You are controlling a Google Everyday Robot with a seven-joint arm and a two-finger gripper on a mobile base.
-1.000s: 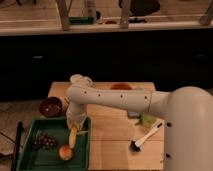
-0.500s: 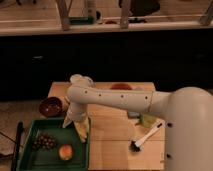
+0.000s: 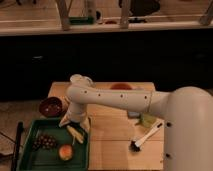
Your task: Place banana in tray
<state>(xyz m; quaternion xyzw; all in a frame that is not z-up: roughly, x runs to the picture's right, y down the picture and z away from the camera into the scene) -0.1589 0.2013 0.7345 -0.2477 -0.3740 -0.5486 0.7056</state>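
Observation:
The banana, small and pale yellow, lies inside the dark-green tray near its right rim. My gripper hangs just above the banana's upper end, over the tray's top right corner. Its fingers are spread apart and hold nothing. The white arm reaches in from the right across the wooden table.
A dark grape bunch and a round orange-yellow fruit also lie in the tray. A dark-brown bowl stands behind the tray. A brush and a green object lie on the table's right side, and a red item sits at the back.
The gripper has let go of the banana. The banana now lies free in the tray.

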